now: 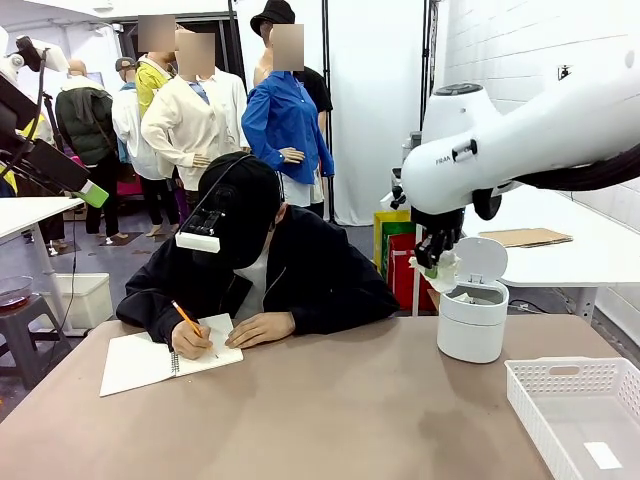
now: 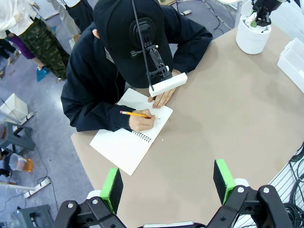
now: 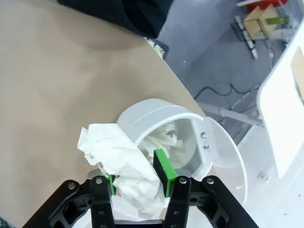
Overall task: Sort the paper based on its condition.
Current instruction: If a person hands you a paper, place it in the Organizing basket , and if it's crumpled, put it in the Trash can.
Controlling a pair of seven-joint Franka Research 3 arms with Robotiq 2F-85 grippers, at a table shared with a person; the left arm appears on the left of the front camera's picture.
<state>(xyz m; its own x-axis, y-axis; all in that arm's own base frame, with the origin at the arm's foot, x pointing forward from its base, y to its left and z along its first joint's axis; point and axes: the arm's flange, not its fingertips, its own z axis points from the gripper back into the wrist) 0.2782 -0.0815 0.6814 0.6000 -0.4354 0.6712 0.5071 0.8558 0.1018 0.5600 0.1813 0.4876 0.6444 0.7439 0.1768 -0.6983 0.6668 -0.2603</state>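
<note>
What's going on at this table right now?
The right arm's pincer is shut on a crumpled white paper wad, holding it at the rim of the open white round lidded bin, not yet dropped. The left pincer hangs open above the brown table. Across it, a person's hand writes with an orange-yellow pencil in a white spiral-bound notebook. A white plastic mesh basket sits on the robot's right.

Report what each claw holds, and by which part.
The right claw pinches the crumpled paper across its middle, one end sticking out past the fingertips, over the open bin. The left claw is open and holds nothing.
</note>
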